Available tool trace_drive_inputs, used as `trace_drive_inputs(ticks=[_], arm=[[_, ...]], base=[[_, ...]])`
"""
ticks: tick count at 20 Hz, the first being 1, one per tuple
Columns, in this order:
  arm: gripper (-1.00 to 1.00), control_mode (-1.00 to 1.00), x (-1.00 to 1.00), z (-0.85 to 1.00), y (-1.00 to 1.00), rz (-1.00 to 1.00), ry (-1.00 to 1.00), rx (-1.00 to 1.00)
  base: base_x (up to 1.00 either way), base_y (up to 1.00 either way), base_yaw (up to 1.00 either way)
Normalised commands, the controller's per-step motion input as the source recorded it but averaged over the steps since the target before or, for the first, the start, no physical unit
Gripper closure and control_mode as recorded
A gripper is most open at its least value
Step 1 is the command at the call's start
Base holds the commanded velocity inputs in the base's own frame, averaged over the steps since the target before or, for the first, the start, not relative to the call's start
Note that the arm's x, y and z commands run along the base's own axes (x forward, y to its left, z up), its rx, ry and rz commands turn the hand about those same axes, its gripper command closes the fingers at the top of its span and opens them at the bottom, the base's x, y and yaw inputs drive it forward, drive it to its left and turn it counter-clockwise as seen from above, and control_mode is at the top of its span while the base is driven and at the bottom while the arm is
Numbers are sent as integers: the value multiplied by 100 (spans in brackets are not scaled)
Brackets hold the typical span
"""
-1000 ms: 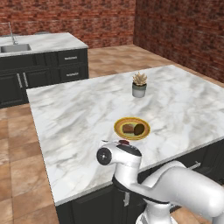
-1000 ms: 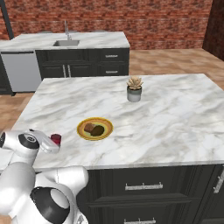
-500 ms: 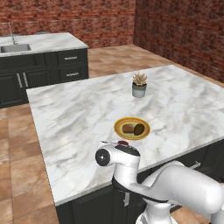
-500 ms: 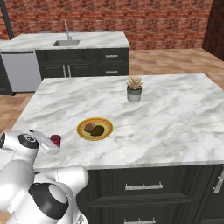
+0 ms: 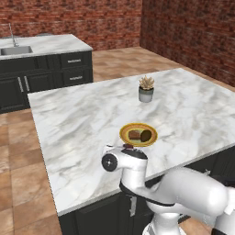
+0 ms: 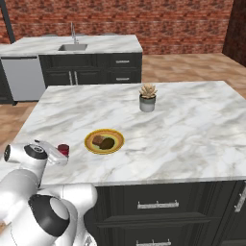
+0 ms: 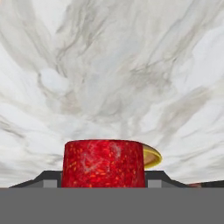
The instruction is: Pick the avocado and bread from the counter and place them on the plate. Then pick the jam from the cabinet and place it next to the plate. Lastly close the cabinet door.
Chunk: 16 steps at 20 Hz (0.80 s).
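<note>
My gripper [image 7: 103,180] is squeezed on the jam [image 7: 103,163]. The red jar sits right between my two fingers, and they press on its sides. From the right side I can see the jam [image 6: 63,150] at the end of my hand, low over the counter [image 6: 192,125], near the front edge.

What could go wrong? I think the jar could tip if I let go while it is up in the air or leaning. Then it may roll, and the edge of the counter is close, so it could fall to the floor. I should set it flat on the stone first, then let go.

I could also bump the plate [image 6: 104,141]. It is just beside the jam, a little further in. In the view from my hand, a bit of its yellow rim [image 7: 151,156] peeks out from behind the jar. If I push the jar too far that way, it will hit the rim, and the plate may slide.

On the plate sit the bread [image 6: 98,140] and the avocado [image 6: 107,143], side by side and touching. A hard knock could shake them off.

A little plant pot [image 6: 147,97] stands well apart, further back on the counter. It is not in my way.

The cabinet door is closed, I think.
</note>
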Motion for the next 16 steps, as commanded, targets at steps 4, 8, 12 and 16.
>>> trace_drive_inputs(ticks=[4, 8, 12, 16], arm=[[100, -100, 24, 0, -6, 2, 0, 0], [100, -100, 14, 0, -6, 1, 0, 4], [100, -100, 13, -1, -7, 0, 0, 10], [100, -100, 11, -6, -10, 0, 1, 15]], base=[[0, 0, 0], [0, 0, 0], [0, 0, 0], [0, 0, 0]])
